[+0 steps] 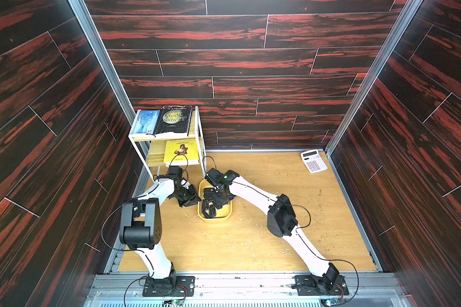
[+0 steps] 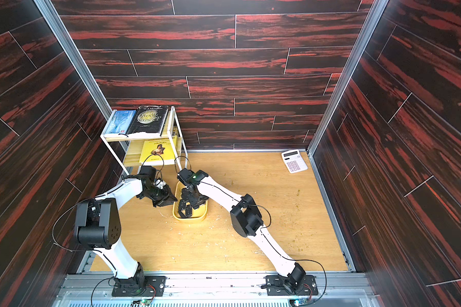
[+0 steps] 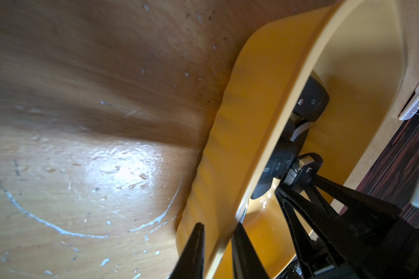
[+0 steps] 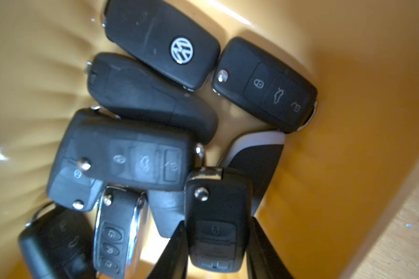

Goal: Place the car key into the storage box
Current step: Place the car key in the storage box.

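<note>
- The car key [image 4: 215, 232] was clamped between the fingers of the right gripper [image 4: 217, 222], inside the storage box [image 4: 324, 169]; other key fobs [image 4: 131, 157] lay just beside it
- The left gripper [image 3: 218, 224] was closed narrow, pinching the box wall at its 9 o'clock side
- In both top views, the shelf rack [image 1: 197, 127] stood at 11 o'clock from the box; the calculator [image 1: 313, 161] at 2 o'clock, well apart

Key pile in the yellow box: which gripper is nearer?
Right. The right gripper is inside the yellow box over the key pile, holding a key; the left gripper clamps the box's wall.
</note>
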You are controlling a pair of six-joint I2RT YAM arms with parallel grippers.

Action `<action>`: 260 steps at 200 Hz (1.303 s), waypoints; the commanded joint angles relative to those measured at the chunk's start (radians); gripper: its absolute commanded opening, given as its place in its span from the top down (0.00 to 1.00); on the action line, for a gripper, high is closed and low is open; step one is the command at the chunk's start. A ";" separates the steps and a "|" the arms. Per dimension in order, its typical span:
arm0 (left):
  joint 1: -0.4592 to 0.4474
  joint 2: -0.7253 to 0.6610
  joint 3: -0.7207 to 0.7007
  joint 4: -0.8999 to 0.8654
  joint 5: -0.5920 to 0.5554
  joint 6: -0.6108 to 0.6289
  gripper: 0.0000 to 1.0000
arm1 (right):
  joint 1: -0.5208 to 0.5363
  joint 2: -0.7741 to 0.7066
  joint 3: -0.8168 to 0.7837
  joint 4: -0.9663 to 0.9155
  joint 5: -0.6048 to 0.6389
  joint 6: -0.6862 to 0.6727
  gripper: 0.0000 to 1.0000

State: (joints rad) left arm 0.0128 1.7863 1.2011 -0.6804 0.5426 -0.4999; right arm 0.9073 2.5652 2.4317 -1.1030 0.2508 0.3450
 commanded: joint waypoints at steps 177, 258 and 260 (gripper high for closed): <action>0.003 0.017 0.012 -0.020 -0.004 0.025 0.29 | 0.037 -0.261 0.036 0.000 -0.008 -0.011 0.01; 0.003 -0.222 0.031 0.040 -0.033 0.031 0.00 | 0.051 -0.594 -0.240 0.204 0.157 -0.091 0.01; 0.002 -0.236 0.031 0.043 -0.034 0.032 0.00 | 0.050 -0.605 -0.256 0.216 0.163 -0.094 0.02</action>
State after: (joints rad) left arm 0.0120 1.7290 1.2007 -0.6750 0.5236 -0.4793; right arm 0.9539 2.0701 2.3074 -0.9997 0.3176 0.2935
